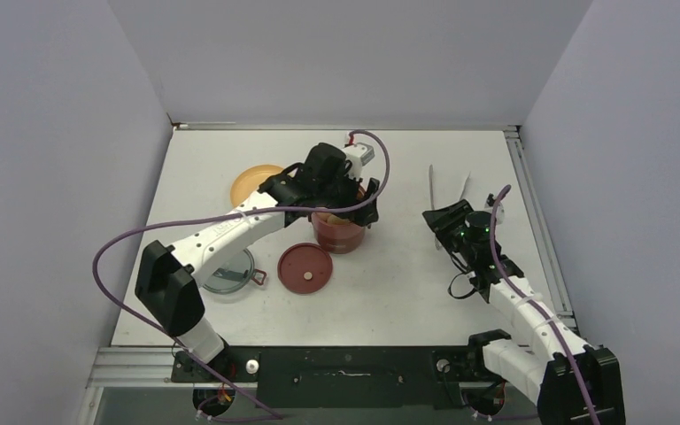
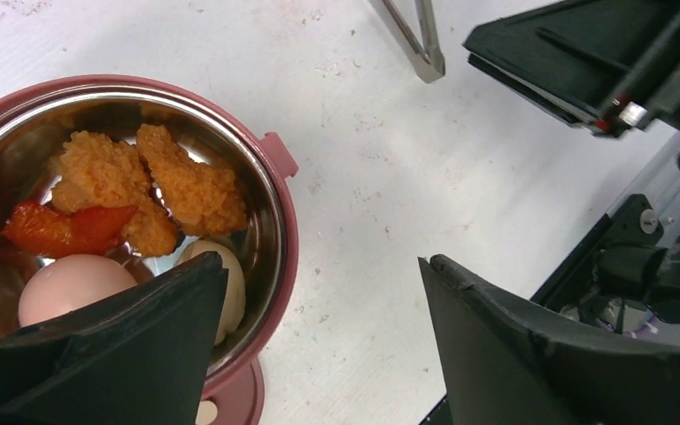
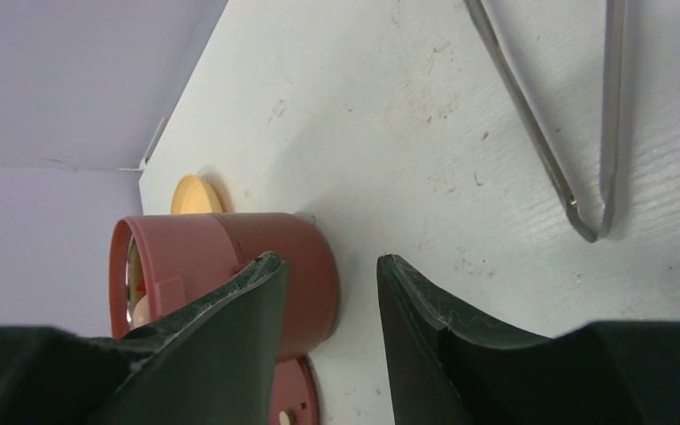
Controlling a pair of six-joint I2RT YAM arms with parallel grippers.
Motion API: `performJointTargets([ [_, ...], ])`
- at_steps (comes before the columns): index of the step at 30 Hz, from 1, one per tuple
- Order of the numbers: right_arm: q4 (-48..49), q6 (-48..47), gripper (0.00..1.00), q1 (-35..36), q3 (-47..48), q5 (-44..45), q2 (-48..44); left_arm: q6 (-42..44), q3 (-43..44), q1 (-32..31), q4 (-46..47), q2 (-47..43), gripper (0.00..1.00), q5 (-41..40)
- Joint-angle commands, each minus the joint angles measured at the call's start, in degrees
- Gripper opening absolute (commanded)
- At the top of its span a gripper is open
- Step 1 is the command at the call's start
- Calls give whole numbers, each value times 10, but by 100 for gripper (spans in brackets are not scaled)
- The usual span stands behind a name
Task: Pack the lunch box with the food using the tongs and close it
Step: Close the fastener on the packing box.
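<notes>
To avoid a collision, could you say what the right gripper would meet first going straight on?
Likely bare table, between the lunch box and the tongs, though depth is unclear.

The round plastic lunch box container [image 1: 340, 232] in the middle is maroon outside and shiny steel inside. The bite-sized food pieces [image 2: 155, 186] in it are crumbed orange and glossy red, with a pale pinkish-white egg shape [image 2: 71, 288]. Near it, the flat disc lid [image 1: 305, 268] is the same maroon, with a pale centre dot. Far left is a yellow-orange shallow plate [image 1: 252, 181]. The long thin metal tongs [image 3: 614, 88], far right, are silver. The flat tabletop [image 1: 407, 274] is white, flecked with grey scuffs.
</notes>
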Motion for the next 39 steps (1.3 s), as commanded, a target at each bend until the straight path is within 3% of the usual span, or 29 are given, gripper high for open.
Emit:
performJointTargets([
  [1, 3, -75, 44, -43, 34, -66, 17, 7, 15, 23, -7, -66, 84, 36],
  [10, -49, -204, 49, -128, 97, -128, 52, -25, -153, 175, -28, -212, 84, 23],
  [15, -79, -252, 52, -137, 123, -140, 53, -28, -226, 240, -81, -266, 84, -24],
  [18, -87, -263, 53, -137, 121, -161, 50, -45, -279, 246, -87, -288, 84, -55],
  [21, -87, -263, 54, -137, 107, -178, 49, -81, -337, 246, -55, -296, 80, -27],
  [24, -88, -261, 54, -137, 93, -191, 50, -108, -380, 245, -7, -281, 68, 2],
  [29, -86, -256, 54, -137, 78, -205, 52, -111, -386, 241, 14, -214, 52, -7],
  [35, -81, -249, 54, -137, 70, -204, 51, -115, -382, 218, 35, -144, 49, 0],
  [39, -70, -243, 54, -137, 64, -213, 59, -119, -377, 206, 23, -121, 47, -39],
])
